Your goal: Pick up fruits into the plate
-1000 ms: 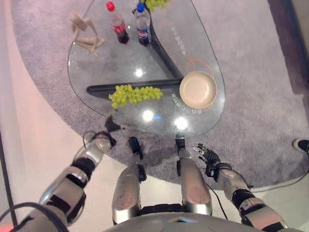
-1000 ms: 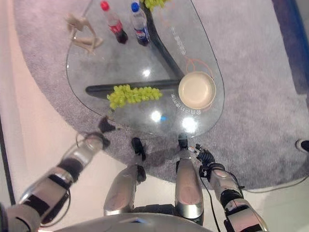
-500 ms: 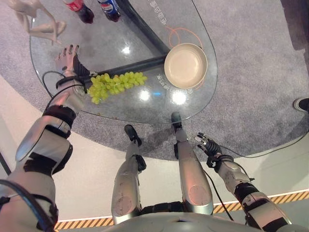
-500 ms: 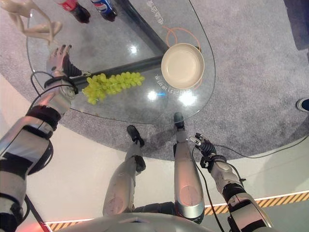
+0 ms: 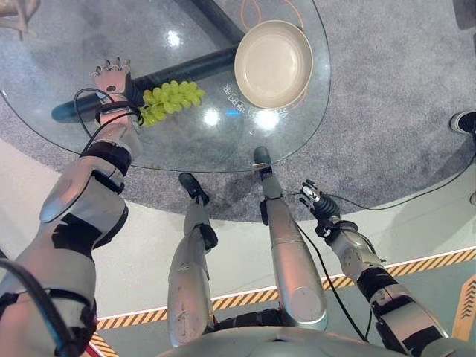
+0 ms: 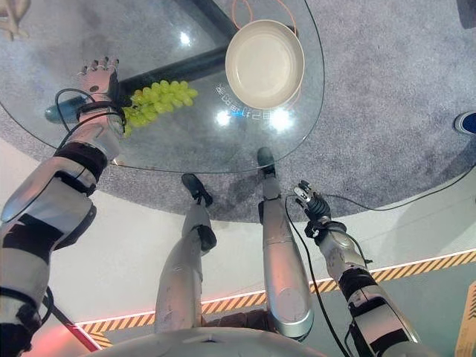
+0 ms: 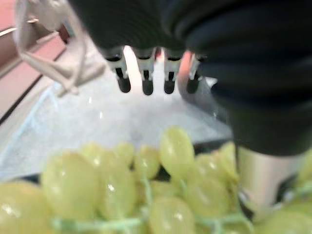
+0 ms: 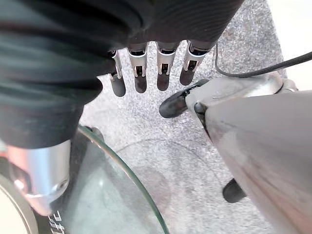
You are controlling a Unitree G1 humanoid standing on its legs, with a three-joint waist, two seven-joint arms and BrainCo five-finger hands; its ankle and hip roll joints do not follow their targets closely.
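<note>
While my left hand (image 5: 111, 77) hovers over the glass table (image 5: 59, 44) at the upper left of the frame, its fingers are straight and spread, holding nothing — the wrist view looks along them, with the grapes (image 7: 146, 195) just under the palm. That green bunch lies on the glass just right of the hand, touching or nearly touching the wrist, and stretches toward the frame's centre. Further right, near the top middle, sits the cream plate (image 5: 274, 52), with nothing in it and apart from the fruit by a stretch of bare glass. My right hand (image 5: 314, 201) hangs low at the lower right, off the table above the grey carpet (image 5: 401, 97), fingers relaxed and straight.

I judge the grasp has not begun. My worry is the bunch itself — loose and soft, so a close taken from one end may catch only a few berries and let the rest dangle or tear off. The slick glass could also let it slide away from a sideways approach.
</note>
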